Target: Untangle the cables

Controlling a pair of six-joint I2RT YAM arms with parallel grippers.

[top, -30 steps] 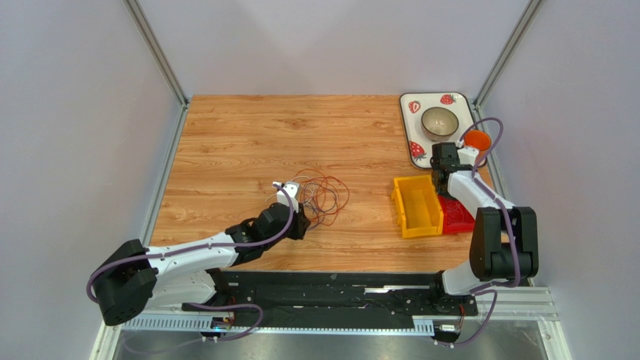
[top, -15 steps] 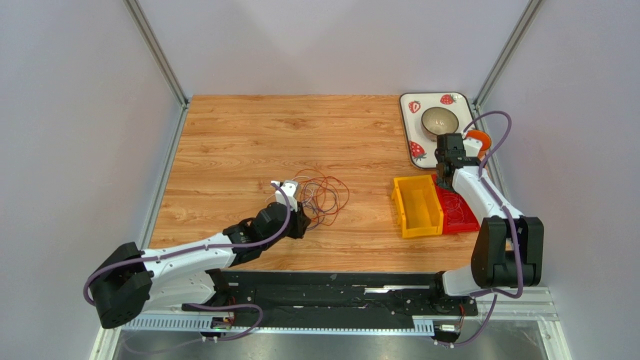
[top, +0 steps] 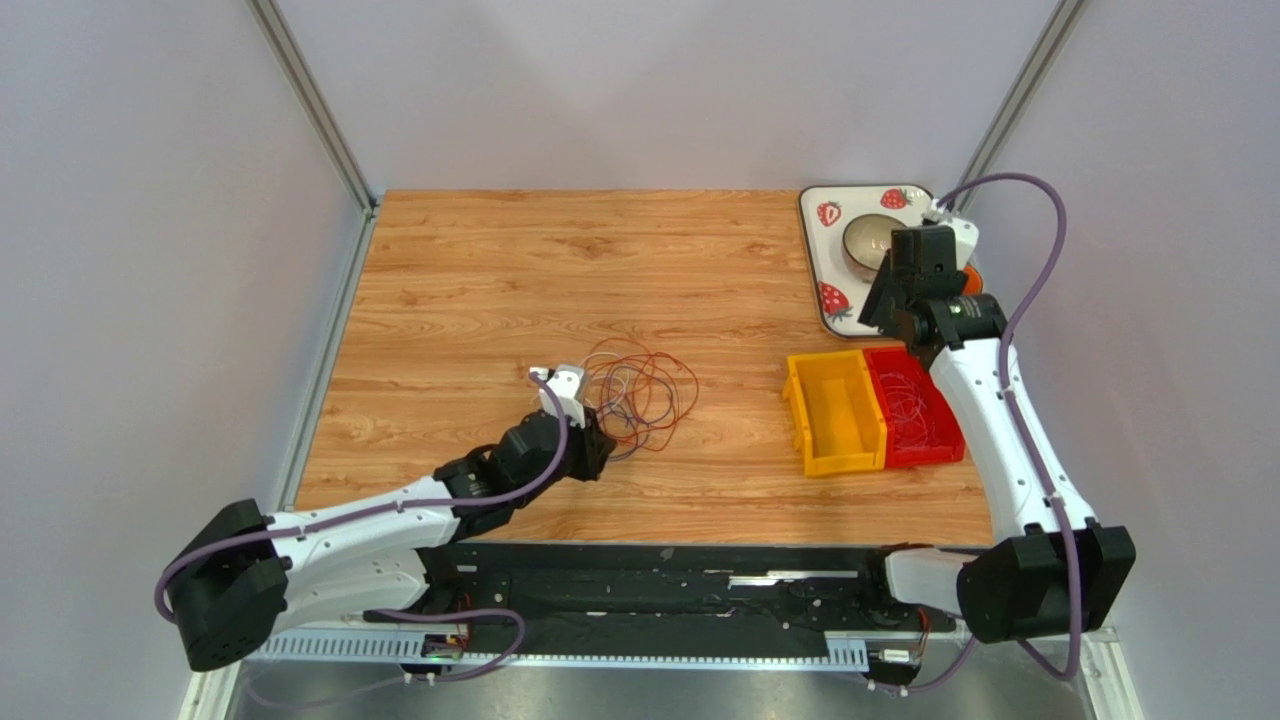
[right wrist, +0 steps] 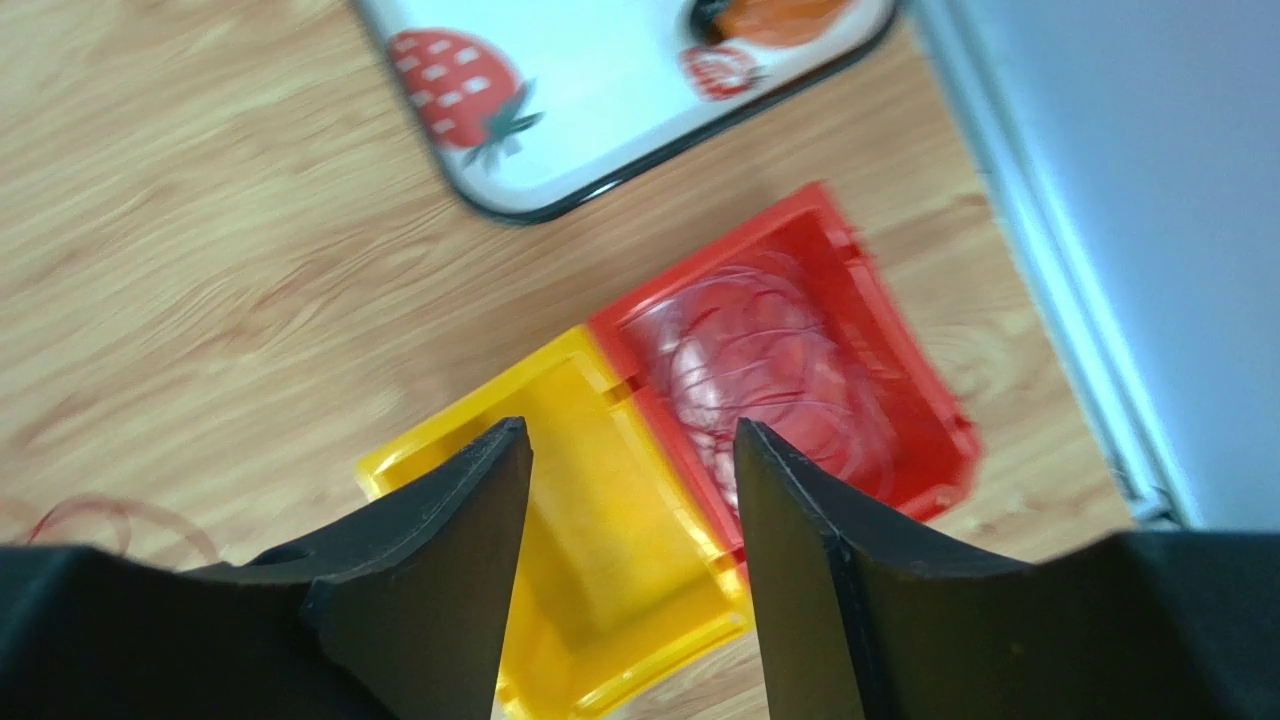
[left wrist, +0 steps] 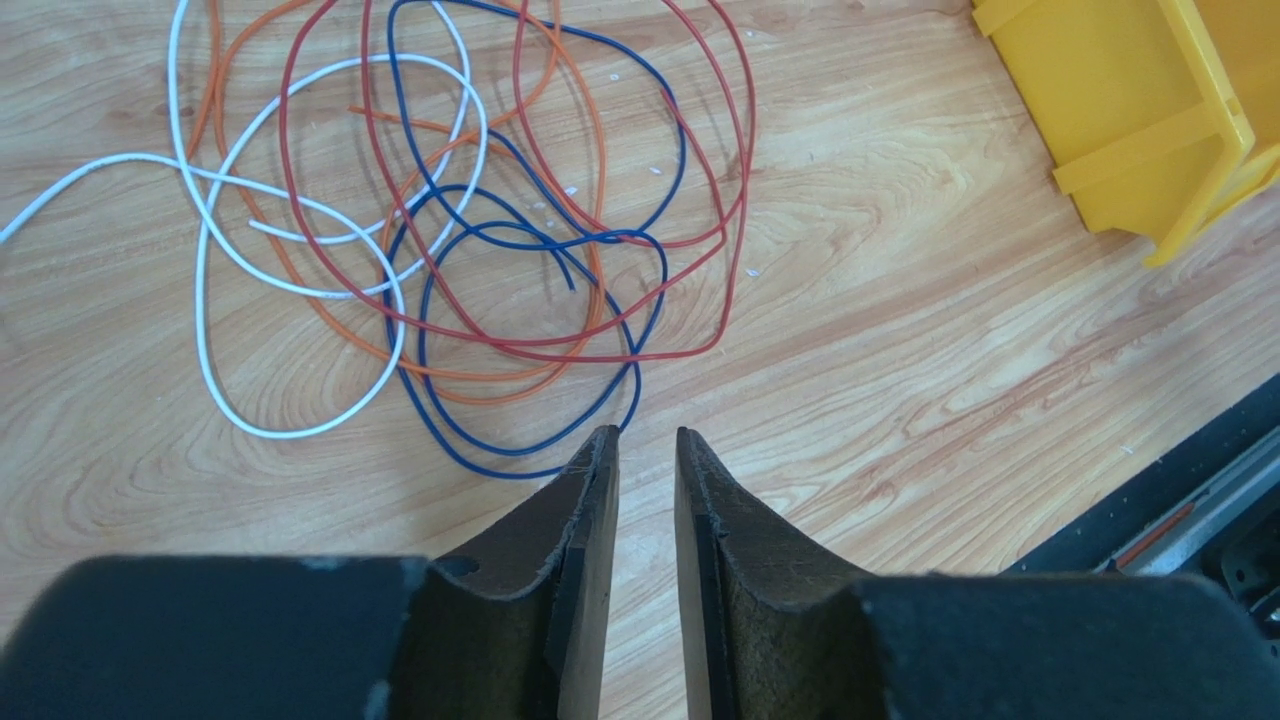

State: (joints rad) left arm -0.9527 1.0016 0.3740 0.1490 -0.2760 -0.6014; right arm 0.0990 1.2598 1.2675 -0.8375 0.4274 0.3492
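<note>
Cables (left wrist: 451,240): white, orange, red and blue loops overlapped in one flat heap on the tabletop (top: 481,285), upper left of the left wrist frame, centre of the top view. Blue strand (left wrist: 496,447) lies just ahead of the left gripper (left wrist: 642,438), jaws a narrow slit apart, empty. Judgement: widen the jaws, pinch one outer strand only, draw it off slowly. Right gripper (right wrist: 631,428) spread, empty, above yellow bin (right wrist: 601,510) and red bin (right wrist: 944,447), well apart from the heap.
</note>
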